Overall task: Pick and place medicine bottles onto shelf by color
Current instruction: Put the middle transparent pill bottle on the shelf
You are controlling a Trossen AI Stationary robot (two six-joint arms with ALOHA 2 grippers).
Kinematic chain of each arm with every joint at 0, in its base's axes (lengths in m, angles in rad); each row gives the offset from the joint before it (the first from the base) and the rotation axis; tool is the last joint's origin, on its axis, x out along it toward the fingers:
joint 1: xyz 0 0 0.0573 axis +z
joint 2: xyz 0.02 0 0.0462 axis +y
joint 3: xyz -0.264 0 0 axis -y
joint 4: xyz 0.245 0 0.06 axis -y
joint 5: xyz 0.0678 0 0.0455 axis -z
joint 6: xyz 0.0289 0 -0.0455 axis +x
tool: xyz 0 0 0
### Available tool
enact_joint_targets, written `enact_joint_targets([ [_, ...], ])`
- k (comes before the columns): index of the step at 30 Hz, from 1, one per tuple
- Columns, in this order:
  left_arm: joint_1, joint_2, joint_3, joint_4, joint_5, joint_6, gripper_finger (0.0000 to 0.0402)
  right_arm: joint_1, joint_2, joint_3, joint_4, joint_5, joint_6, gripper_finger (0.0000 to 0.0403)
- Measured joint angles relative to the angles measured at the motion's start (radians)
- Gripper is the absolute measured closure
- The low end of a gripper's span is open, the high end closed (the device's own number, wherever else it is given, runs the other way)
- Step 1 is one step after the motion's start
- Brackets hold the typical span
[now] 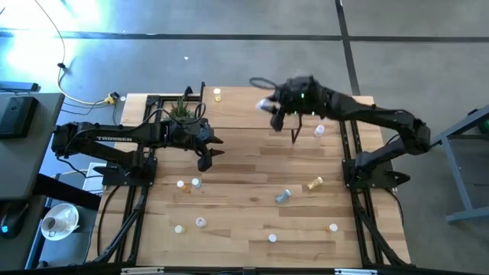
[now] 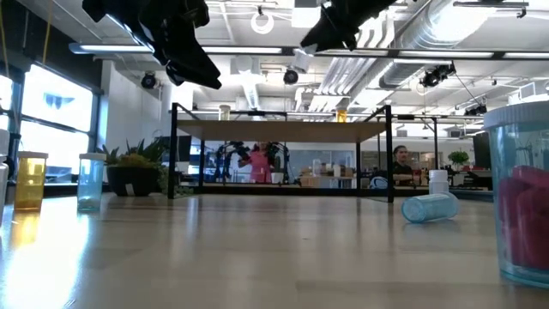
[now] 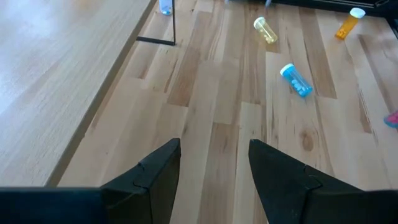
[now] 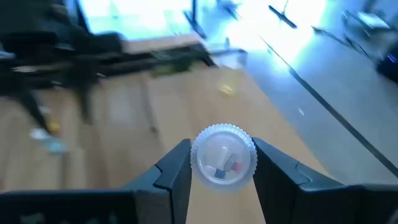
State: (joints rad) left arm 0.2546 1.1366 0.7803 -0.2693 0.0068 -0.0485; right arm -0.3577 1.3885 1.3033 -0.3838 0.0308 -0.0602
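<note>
Bottle (image 4: 222, 155) clamped by its sides in right pincer (image 4: 222, 163) above shelf (image 1: 252, 114) for placing; left pincer (image 3: 214, 171) idle, parted, empty over surface (image 3: 217, 130).

White-capped bottle (image 4: 223, 155) gripped, others (image 1: 283, 196) scattered on table

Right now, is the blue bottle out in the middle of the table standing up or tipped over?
Tipped over. The blue bottle lies on its side on the table, its cap end pointing sideways; the low view shows it lying flat too.
</note>
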Motion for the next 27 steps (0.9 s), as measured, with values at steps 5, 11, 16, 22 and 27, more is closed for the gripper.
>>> enact_joint_targets([
  [5, 0.0, 0.0, 0.0, -0.004, 0.0, 0.0, 0.022, -0.068, 0.049, 0.086, -0.105, -0.002, 0.002, 0.0273],
  [11, 0.0, 0.0, 0.0, -0.004, 0.0, -0.001, 0.022, -0.095, 0.092, 0.133, -0.133, -0.017, 0.0, 0.0273],
  [16, 0.0, 0.0, 0.0, -0.004, 0.0, -0.001, 0.022, -0.11, 0.113, 0.143, -0.143, -0.023, 0.0, 0.0273],
  [22, 0.0, 0.0, 0.0, -0.004, 0.0, -0.003, 0.022, -0.121, 0.156, 0.142, -0.156, -0.024, 0.01, 0.0273],
  [27, 0.0, 0.0, 0.0, -0.004, 0.0, -0.004, 0.022, -0.127, 0.202, 0.152, -0.156, -0.025, 0.009, 0.0273],
])
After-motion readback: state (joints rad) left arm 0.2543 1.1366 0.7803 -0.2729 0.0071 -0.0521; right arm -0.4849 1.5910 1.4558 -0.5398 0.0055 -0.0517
